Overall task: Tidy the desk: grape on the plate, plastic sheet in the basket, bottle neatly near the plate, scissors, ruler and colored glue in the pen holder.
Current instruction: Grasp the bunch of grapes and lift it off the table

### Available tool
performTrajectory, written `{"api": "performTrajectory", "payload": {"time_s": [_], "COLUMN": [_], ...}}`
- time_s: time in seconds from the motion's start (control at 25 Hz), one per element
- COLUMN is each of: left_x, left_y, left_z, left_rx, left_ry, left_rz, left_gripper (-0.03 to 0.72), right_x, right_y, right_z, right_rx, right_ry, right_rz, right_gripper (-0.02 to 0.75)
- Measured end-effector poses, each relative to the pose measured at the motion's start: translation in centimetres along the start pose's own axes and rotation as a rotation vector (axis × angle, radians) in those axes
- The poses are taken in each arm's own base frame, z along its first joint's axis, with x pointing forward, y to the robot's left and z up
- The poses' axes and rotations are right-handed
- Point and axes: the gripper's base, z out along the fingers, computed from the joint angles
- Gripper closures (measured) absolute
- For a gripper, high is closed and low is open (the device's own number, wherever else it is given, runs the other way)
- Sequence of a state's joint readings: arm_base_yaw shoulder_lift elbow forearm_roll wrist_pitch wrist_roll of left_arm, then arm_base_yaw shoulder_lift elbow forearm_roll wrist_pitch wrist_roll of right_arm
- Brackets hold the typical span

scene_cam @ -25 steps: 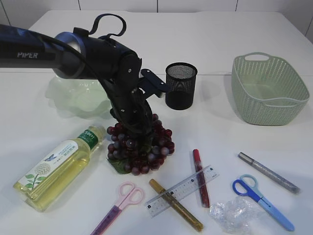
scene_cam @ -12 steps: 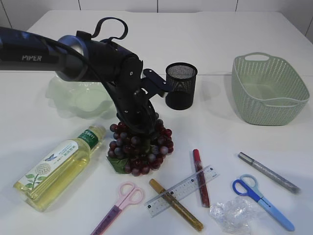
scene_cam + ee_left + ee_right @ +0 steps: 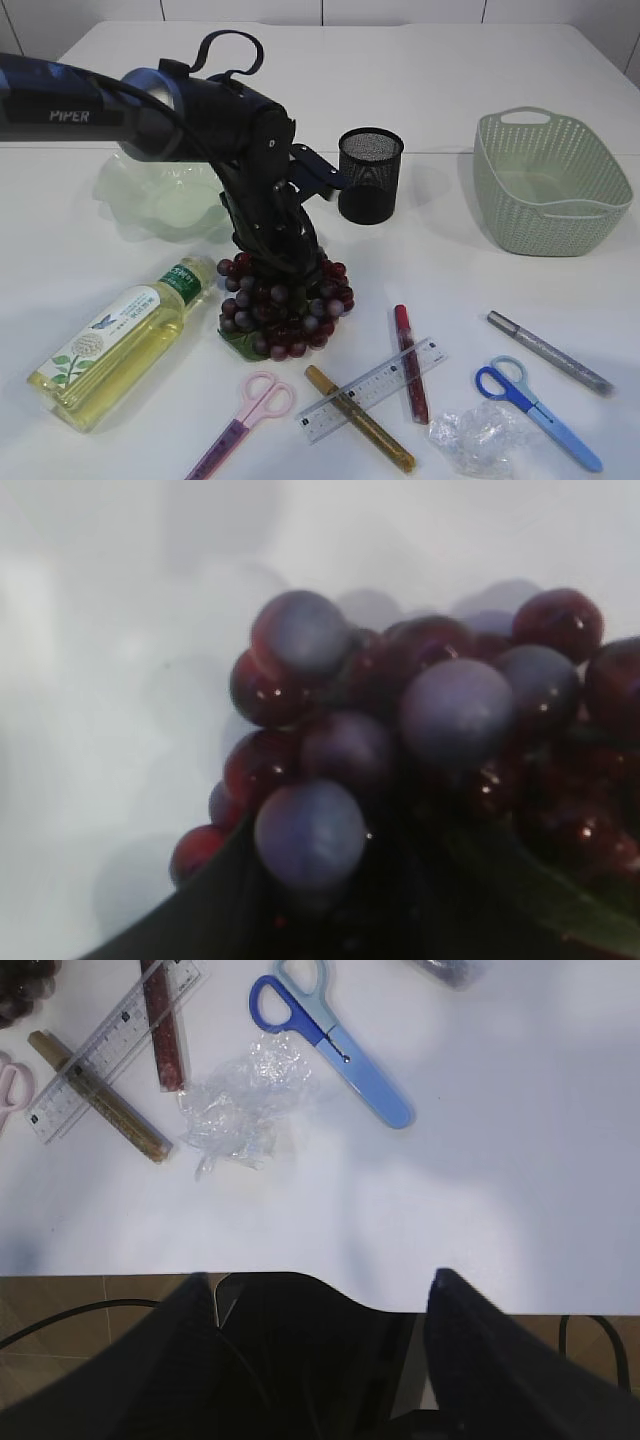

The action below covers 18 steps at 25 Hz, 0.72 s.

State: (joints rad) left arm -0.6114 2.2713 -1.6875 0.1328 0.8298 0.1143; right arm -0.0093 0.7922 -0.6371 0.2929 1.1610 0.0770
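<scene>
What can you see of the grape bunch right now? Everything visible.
The grape bunch is a cluster of glossy dark red and dusty purple berries, artificial-looking, with a green leaf under its lower left edge. It sits on the white table between the bottle and the red glue pen, below the black pen holder. The left gripper presses into its top, apparently closed on it; the contact itself is hidden. It is not on the plate.

The left gripper (image 3: pixel 272 262) has closed on the grape bunch (image 3: pixel 285 308), shifting it slightly.
</scene>
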Motion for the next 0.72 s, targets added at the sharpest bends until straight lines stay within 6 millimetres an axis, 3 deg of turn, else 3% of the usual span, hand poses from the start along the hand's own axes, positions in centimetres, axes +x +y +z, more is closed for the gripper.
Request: {"api": "performTrajectory", "payload": {"time_s": [0.28, 0.72], "left_x": [-0.4, -2.9], "left_y": [0.5, 1.6], "left_z": [-2.4, -7.3], "left_rx": [-0.004, -0.021], "left_ry": [0.126, 0.068], "left_rz": [-0.068, -0.150], "left_gripper": [0.466, 0.466], "right_x": [0.0, 0.0], "right_y": [0.0, 0.0], "right_z": [0.0, 0.0], "right_rx": [0.000, 0.000], "right_ry": [0.000, 0.000], "right_rz": [0.000, 0.000], "right_gripper": [0.226, 0.226]}}
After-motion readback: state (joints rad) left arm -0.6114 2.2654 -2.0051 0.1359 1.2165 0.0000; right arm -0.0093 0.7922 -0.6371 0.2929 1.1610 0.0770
